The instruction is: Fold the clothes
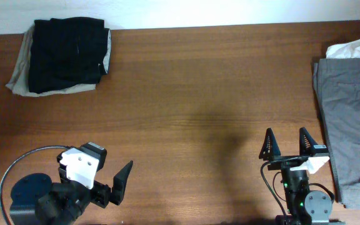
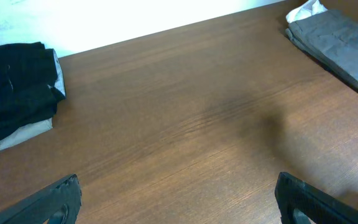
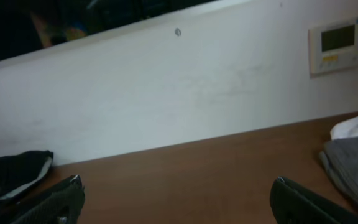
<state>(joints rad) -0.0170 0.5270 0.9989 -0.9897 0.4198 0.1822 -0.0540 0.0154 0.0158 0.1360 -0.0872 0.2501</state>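
The black garment [image 1: 64, 53] lies folded at the table's far left corner, on top of a beige garment [image 1: 17, 78]. It also shows in the left wrist view [image 2: 14, 81] and at the left edge of the right wrist view [image 3: 11, 174]. My left gripper [image 1: 110, 182] is open and empty near the front left edge, far from the black garment; its jaws [image 2: 179, 199] hang over bare wood. My right gripper [image 1: 287, 145] is open and empty at the front right, and its jaws [image 3: 176, 199] are also over bare wood.
A grey garment [image 1: 349, 125] lies flat along the right edge, close to my right gripper, with a white cloth [image 1: 352, 49] at its far end. The wooden table [image 1: 199, 94] ends at a white wall at the back, which bears a thermostat panel [image 3: 335, 43].
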